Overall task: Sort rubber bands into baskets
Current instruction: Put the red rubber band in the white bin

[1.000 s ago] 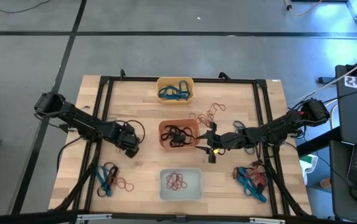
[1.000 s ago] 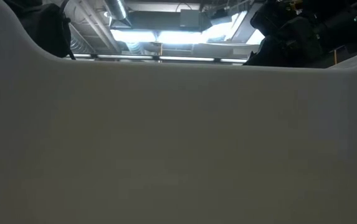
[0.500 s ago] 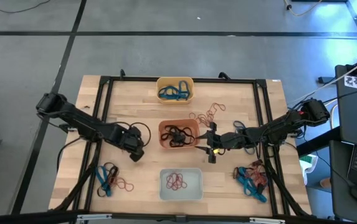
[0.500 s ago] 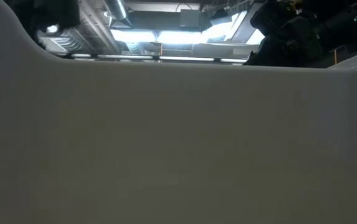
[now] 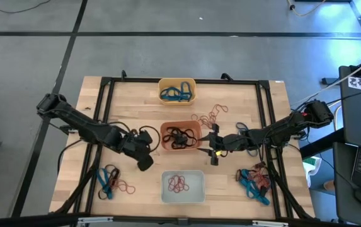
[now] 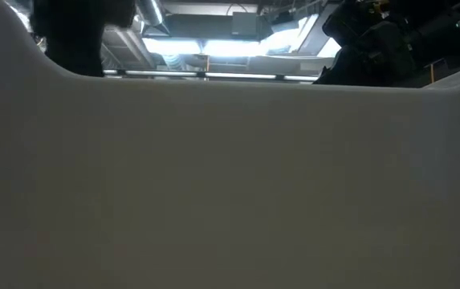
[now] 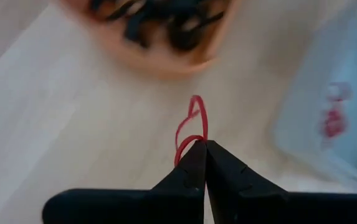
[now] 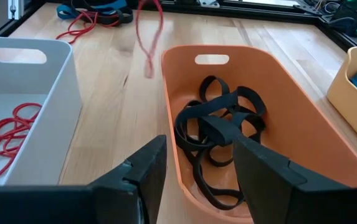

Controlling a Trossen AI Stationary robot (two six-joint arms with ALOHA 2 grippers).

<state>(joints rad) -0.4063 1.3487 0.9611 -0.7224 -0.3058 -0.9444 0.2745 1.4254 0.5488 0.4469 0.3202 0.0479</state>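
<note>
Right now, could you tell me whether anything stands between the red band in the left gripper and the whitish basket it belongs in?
Nothing visible does. The left gripper is shut on a red rubber band over bare table, beside the orange basket. The whitish basket, already holding red bands, lies open just ahead.

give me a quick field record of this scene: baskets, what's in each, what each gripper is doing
yellow basket: blue bands
orange basket: black bands
white basket: red bands
left gripper: shut on red band, between orange and white baskets
right gripper: open, empty, beside orange basket
loose piles: both near corners of table
</note>
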